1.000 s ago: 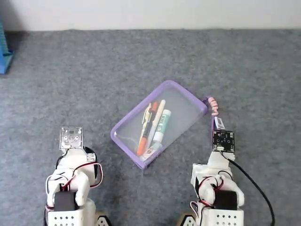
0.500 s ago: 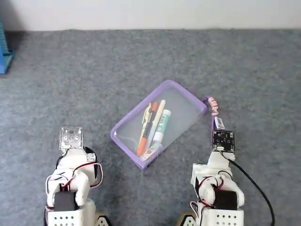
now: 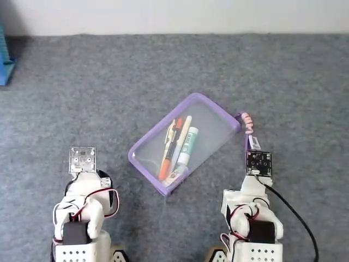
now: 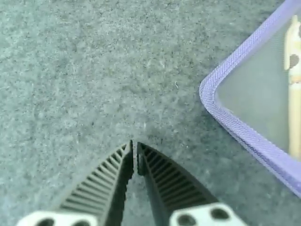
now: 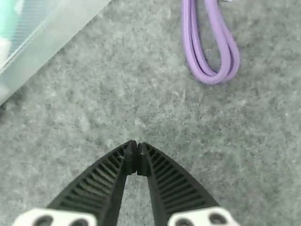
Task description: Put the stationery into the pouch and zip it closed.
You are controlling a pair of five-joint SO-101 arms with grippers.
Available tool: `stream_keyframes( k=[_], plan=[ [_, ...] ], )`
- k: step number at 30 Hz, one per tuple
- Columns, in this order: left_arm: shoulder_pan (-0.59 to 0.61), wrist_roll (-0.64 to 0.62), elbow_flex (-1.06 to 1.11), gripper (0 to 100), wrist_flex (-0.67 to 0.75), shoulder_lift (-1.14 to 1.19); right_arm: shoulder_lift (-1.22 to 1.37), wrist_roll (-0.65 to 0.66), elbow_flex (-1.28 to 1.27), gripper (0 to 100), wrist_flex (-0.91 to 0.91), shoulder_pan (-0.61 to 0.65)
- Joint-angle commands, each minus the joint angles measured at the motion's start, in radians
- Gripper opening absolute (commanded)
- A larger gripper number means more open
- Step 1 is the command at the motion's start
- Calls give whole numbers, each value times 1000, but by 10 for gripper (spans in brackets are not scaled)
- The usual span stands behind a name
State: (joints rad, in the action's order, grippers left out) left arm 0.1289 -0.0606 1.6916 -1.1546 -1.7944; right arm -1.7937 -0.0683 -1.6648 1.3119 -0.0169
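Pouch (image 3: 210, 123), clear with purple trim, lies diagonally at mid-table (image 3: 82, 93). Pens (image 3: 170, 146) and a white-green tube (image 3: 187, 145) are inside; the tube's print is too small to read.
Left gripper (image 4: 135, 157): clenched, empty, near a pouch corner.
Right gripper (image 5: 136, 155): clenched, empty, near the purple strap loop (image 5: 209, 47).

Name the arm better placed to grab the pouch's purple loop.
Right, likely: the right end effector, shut, lies close to the loop; the left end effector sits by the pouch's opposite end.
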Motion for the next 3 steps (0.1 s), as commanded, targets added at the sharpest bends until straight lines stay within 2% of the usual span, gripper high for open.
stream_keyframes(
  k=[1,3],
  plan=[
    [-2,6,-8,15,18,-5,-7,-6,-18,9,-12,-2],
    [-2,6,-8,15,18,-5,-7,-6,-18,9,-12,-2]
  ],
)
